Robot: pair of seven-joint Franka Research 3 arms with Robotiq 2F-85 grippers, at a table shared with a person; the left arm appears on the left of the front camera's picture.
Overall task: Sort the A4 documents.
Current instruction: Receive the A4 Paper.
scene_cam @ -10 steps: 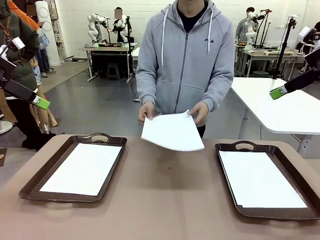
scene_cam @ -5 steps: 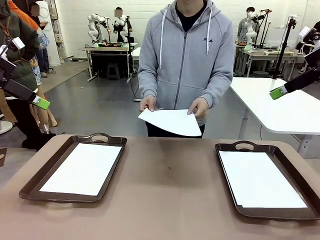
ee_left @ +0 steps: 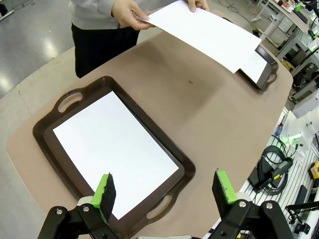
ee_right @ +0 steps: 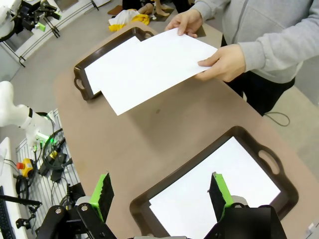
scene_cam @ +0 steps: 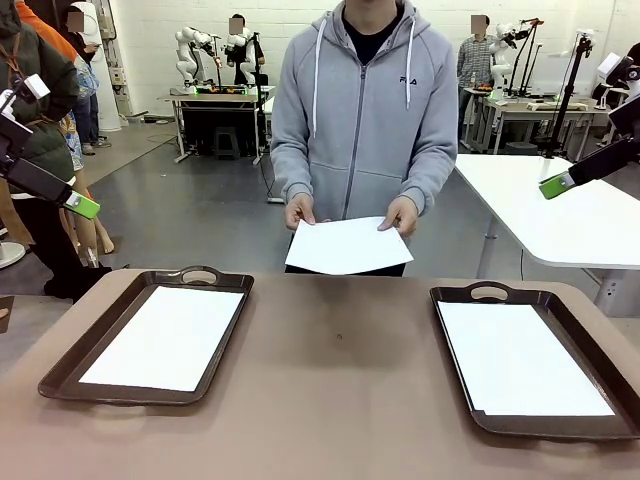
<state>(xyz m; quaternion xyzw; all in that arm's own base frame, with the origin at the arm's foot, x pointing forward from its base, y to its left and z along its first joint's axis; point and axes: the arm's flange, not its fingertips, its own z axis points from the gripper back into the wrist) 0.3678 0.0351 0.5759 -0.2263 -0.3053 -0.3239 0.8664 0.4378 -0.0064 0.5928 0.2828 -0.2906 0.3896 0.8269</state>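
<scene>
Landmark: the brown counter (scene_cam: 330, 400), seen from the robot's side, with the person at its far edge.
Left tray (scene_cam: 150, 335): dark brown, with handles, on the counter's left part; one white sheet (scene_cam: 165, 337) lies flat inside it, within the rim.
Right tray (scene_cam: 535, 360): same kind, on the counter's right part; a second sheet (scene_cam: 520, 358) lies flat inside it.
Held sheet (scene_cam: 348, 246): in the air above the counter's far edge, near the middle, between the two trays and touching neither; it is nearly level, with its near edge hanging over the counter.
Person's hands: one hand (scene_cam: 299, 211) pinches the held sheet's far corner on the counter's left side, the other hand (scene_cam: 402, 215) its far corner on the right side; grey hooded jacket behind them.
Left tool (ee_left: 164, 191): fingers spread wide, holding nothing, high above the near end of the left tray; in the front view its green pad (scene_cam: 82, 206) sits off the counter's left side, well apart from the sheets.
Right tool (ee_right: 159, 194): fingers spread wide, holding nothing, high above the near end of the right tray; in the front view its green pad (scene_cam: 556, 185) sits beyond the counter's right side, well apart from the held sheet.
</scene>
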